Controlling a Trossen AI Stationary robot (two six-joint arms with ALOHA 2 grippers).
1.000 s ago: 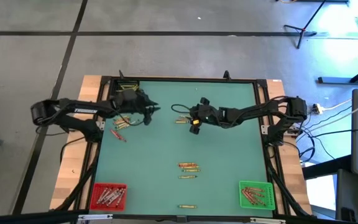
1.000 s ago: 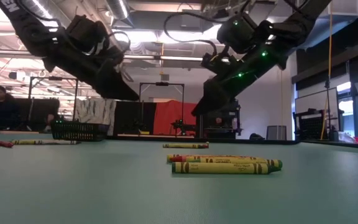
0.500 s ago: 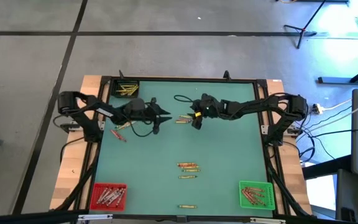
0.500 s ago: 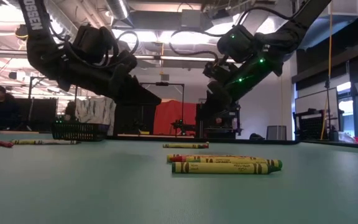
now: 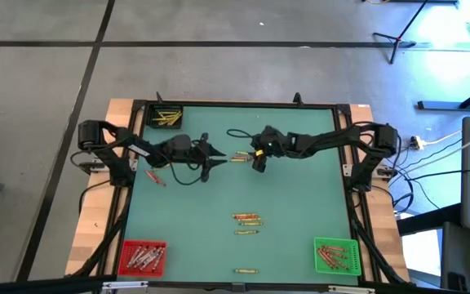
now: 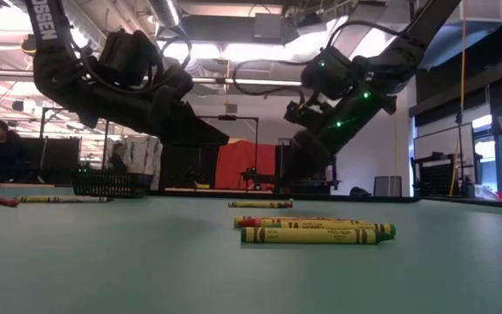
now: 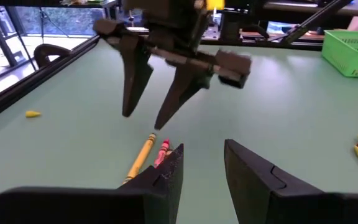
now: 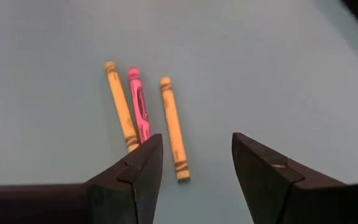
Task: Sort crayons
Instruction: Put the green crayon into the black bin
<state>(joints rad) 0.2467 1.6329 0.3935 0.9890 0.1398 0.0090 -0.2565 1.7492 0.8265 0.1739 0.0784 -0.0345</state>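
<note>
While both arms reach toward the middle of the far half of the green surface (image 5: 300, 196), your left pincer (image 5: 206, 159) hangs above it with its two fingers apart and nothing between them. Behind that pincer, toward the left edge, lie a few loose crayons (image 5: 158, 169), one of them red. Farther back in the far left corner sits a black bin (image 5: 166, 117) with yellow sticks in it.

Just ahead of the left pincer, between it and the right one, you have a small cluster of crayons (image 8: 140, 112): two yellow ones with a pink one between them, lying side by side on the surface. From the left wrist they show just past the fingertips, under the other arm's fingers.

Your right pincer (image 5: 256, 161) hovers directly over that cluster, fingers spread and empty, pointing down at the sticks without touching them.

Well on the near side of both pincers lies another group of crayons (image 6: 316, 231), stacked close together near the surface's middle, with a single yellow crayon (image 5: 246, 270) nearer the front edge. A red bin (image 5: 142, 257) holds sticks at the near left corner, and a green bin (image 5: 335, 255) holds sticks at the near right corner.
</note>
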